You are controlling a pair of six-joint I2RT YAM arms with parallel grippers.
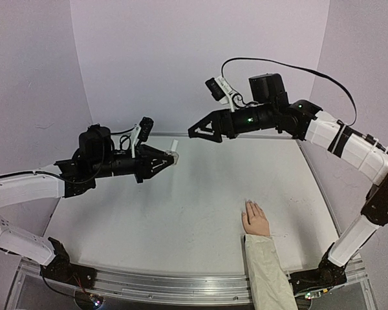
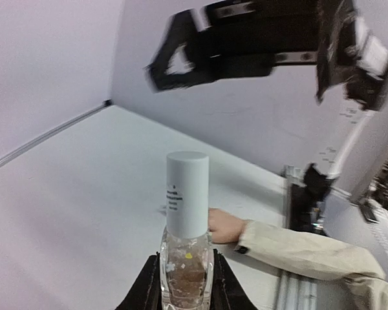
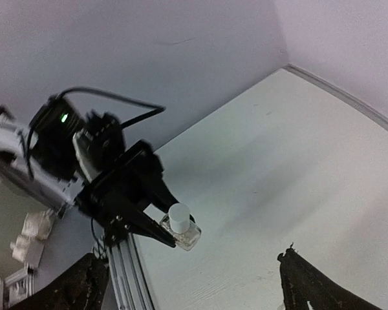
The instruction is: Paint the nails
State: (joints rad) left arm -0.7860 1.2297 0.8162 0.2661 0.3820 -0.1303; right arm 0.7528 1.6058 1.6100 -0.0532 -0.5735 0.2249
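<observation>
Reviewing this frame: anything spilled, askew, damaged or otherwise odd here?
Nothing stands out. The bottle is capped and clamped in the left gripper above the table, with no spill visible. The right gripper is open and empty. The hand lies flat near the table's front edge.

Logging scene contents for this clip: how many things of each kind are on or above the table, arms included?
Bottles: 1, a clear bottle with a white cap
Hands: 1, a pale hand in a cream sleeve
Grippers: 2, the left gripper shut on the bottle, the right gripper open
Total: 4
</observation>
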